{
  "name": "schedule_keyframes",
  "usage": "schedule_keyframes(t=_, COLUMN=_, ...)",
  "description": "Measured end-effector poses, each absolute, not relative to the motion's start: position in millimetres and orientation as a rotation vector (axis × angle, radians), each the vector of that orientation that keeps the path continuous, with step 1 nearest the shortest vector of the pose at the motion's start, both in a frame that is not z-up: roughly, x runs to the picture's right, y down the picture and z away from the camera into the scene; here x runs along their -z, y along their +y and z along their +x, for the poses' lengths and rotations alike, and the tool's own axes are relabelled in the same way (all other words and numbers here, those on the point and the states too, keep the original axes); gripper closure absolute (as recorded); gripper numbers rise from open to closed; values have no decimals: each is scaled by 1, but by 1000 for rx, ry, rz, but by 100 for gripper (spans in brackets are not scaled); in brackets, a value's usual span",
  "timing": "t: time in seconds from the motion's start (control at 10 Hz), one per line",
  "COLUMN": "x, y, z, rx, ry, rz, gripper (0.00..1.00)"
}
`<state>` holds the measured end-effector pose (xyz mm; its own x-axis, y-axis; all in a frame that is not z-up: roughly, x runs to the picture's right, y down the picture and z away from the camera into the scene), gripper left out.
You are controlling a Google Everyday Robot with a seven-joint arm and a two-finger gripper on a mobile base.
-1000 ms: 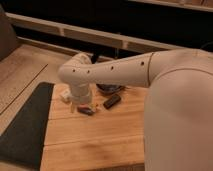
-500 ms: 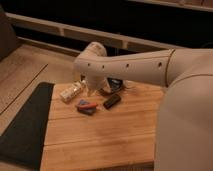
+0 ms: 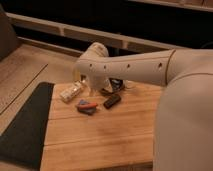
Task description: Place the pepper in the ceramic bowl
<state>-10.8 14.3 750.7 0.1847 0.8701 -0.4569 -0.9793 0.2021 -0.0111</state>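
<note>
The pepper (image 3: 89, 104) lies just left of the frame's centre, resting across a blue block (image 3: 85, 108) on the table (image 3: 100, 142). It sits in the same spot as 1 second ago, so it has not been picked up. What has changed is the arm (image 3: 130, 67): its end has swung from the left, where it covered a pale packet (image 3: 71, 91), towards the middle, and the packet now shows fully. The tool (image 3: 92, 88) hangs under the arm's end, just above the pepper in the frame and beside the packet. It is partly open, and it does not appear to hold anything.

The ceramic bowl (image 3: 114, 86) is half hidden under the arm, near the pepper, with a brown bar (image 3: 112, 101) between them. In my judgement the pick-up is yet to come.

No brand, label or writing can be read, even on the packet.
</note>
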Motion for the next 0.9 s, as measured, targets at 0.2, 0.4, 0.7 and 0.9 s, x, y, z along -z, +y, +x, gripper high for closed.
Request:
schedule_keyframes(t=0.2, x=-775, y=13, z=3, rx=-1373, ry=398, rz=-335, gripper=35)
schedule_keyframes(t=0.4, x=-803, y=18, z=3, rx=-1382, ry=398, rz=-361, gripper=35)
schedule_keyframes(t=0.7, x=-835, y=17, z=-2, rx=-1392, ry=377, rz=-396, gripper=35)
schedule_keyframes(t=0.9, x=-853, y=23, z=-22, rx=-1384, ry=356, rz=-445, gripper=35)
